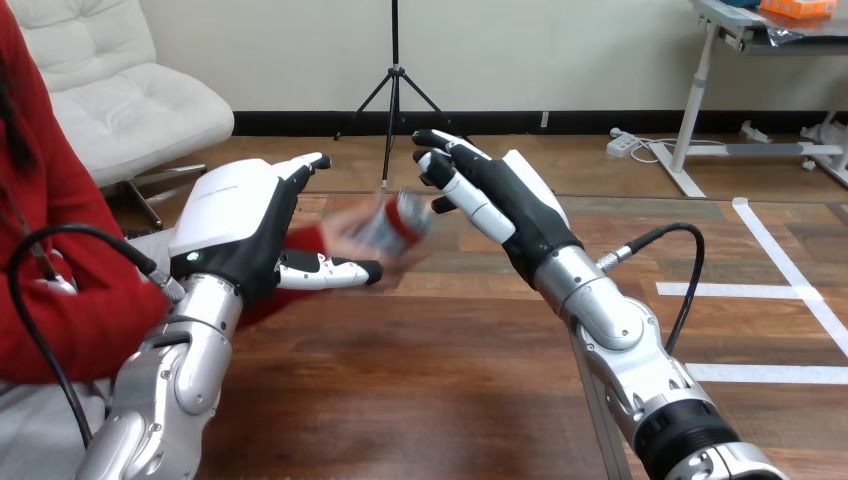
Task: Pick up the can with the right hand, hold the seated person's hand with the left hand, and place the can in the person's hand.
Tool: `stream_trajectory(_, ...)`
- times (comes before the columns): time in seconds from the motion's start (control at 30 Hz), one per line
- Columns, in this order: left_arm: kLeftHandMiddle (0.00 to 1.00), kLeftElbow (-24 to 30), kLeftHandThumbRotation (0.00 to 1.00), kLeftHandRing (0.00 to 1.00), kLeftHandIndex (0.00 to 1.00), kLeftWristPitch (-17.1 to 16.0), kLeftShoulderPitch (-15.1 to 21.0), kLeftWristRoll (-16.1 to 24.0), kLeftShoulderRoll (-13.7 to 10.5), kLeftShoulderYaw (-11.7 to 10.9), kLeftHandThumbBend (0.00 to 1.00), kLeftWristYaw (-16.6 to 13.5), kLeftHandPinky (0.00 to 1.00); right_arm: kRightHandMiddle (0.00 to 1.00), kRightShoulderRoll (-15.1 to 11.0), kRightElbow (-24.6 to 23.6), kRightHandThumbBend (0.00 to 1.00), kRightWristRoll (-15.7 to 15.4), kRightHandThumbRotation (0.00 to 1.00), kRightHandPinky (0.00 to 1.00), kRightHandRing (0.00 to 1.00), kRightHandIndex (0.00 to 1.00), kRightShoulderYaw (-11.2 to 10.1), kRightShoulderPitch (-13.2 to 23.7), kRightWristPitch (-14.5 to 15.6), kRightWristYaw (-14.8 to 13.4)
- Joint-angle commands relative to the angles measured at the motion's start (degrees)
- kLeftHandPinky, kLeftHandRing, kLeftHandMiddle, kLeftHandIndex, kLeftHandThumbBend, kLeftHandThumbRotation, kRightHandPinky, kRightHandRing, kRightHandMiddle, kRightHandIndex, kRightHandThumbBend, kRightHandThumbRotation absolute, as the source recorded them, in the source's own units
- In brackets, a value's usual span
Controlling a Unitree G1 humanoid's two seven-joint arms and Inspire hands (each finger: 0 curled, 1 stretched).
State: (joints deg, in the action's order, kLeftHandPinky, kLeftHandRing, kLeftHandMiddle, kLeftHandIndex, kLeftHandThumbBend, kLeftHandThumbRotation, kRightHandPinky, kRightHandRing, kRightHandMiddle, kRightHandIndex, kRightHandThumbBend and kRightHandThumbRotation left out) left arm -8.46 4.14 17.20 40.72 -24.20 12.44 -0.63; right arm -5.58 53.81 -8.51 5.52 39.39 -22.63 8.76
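Right arm [612, 322] ends in the right hand [500, 200], fingers straight and holding nothing, left hand [240, 230] flat too, with the can [395, 225] blurry on the person's hand [338, 236] between them, so best back away slowly.
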Motion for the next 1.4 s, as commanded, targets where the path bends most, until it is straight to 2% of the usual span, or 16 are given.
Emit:
stream_trajectory(0.0,0.9,2.45,0.61,0.9,0.9,-1.71,1.64,-0.8,-1.08,-0.63,1.0,0.09,0.83,0.92,-1.08,-3.46,1.0,1.67,1.0,0.78,0.89,0.93,-1.59,0.47,-1.84,0.39)
stream_trajectory(0.7,0.9,1.57,0.76,0.88,0.92,-5.25,-0.98,-4.86,-1.22,-1.52,1.0,0.32,0.83,0.92,-1.88,-7.27,1.0,3.18,1.0,0.76,0.9,0.93,-2.37,-2.5,-1.66,1.63)
stream_trajectory(0.87,0.89,1.6,0.86,0.87,0.92,-6.55,-1.93,-6.31,-1.16,-2.04,1.0,0.06,0.79,0.91,-2.11,-8.88,1.0,3.12,1.0,0.76,0.89,0.93,-2.45,-3.72,-1.67,1.51)
stream_trajectory(1.07,0.88,0.42,0.97,0.86,0.91,-9.73,-3.3,-8.45,-0.77,-2.97,1.0,-1.76,0.73,0.9,-2.13,-11.1,1.0,3.73,1.0,0.75,0.86,0.92,-3.0,-5.84,-2.28,1.53)
stream_trajectory(1.17,0.88,-0.53,0.98,0.85,0.9,-11.89,-4.01,-10.55,-0.15,-3.79,1.0,-2.54,0.72,0.9,-2.14,-11.81,1.0,4.93,1.0,0.75,0.86,0.93,-3.5,-6.92,-2.83,2.37)
stream_trajectory(1.37,0.88,-1.8,1.0,0.84,0.91,-15.4,-5.68,-16.48,1.57,-5.61,1.0,-2.61,0.69,0.9,-1.78,-13.21,1.0,9.35,1.0,0.78,0.87,0.94,-5.01,-9.3,-3.51,5.47)
